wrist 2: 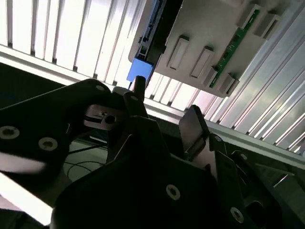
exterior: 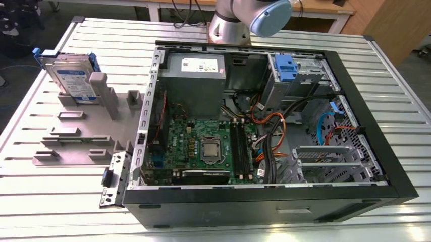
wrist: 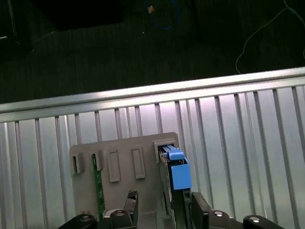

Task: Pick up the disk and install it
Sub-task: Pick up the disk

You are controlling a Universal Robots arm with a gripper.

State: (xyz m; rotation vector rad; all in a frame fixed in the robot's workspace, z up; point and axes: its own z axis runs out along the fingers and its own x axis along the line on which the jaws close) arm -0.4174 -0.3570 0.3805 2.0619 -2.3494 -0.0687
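Slatted table (exterior: 54, 201) carries grey holder (exterior: 74, 128); disk (exterior: 70, 79) stands upright in it. Gripper (wrist: 164, 210) hovers above, fingers (wrist: 131, 202) apart, holding nothing. Open case (exterior: 269, 201) sits beside holder.

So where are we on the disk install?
Nothing done yet: the disk stands upright in the grey holder on the exterior view's left, outside the computer case. In hand: nothing; in the first wrist view the gripper is open, near the disk's blue rail. Left: pickup and install, both undone.
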